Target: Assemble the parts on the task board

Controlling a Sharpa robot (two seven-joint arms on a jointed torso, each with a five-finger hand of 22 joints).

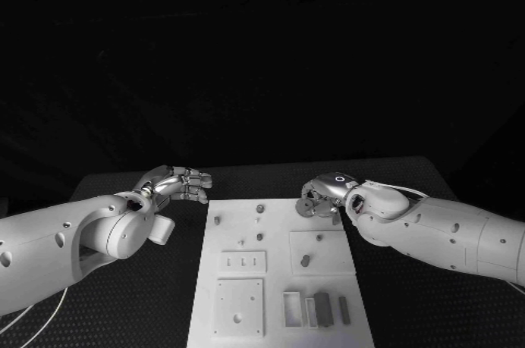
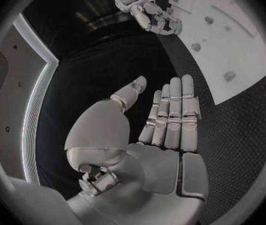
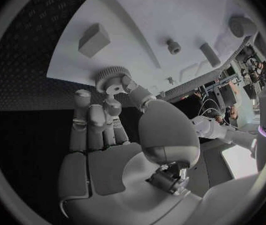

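Right hand (image 3: 117,135) pinches a grey gear (image 3: 112,80) above the task board (image 1: 279,234), right of frame centre.
Left hand (image 2: 160,130), left of centre, lies open-fingered and holds nothing.

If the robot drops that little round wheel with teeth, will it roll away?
Probably, if it lands on edge: the gear pinched by the right hand is round. Its teeth should slow it, and it may soon tip flat. It looks stiff and light, held by fingertips alone above the task board.
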